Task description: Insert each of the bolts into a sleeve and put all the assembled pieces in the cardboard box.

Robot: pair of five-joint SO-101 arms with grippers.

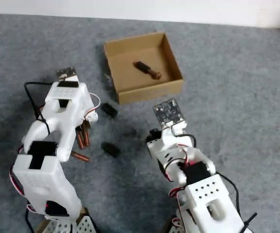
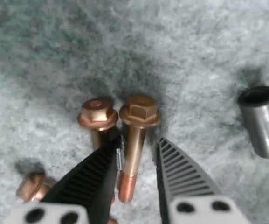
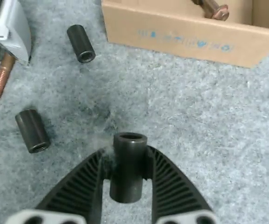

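Observation:
My left gripper is open, low over the carpet, its fingers on either side of a copper bolt. A second bolt lies right beside it and a third a little apart. My right gripper is shut on a black sleeve, held upright just above the carpet. Two more sleeves lie between the arms. The cardboard box at the back holds one assembled bolt and sleeve.
Grey carpet covers the table. Another bolt lies by the left gripper. A sleeve rests close to the left gripper. The box wall stands just beyond the right gripper.

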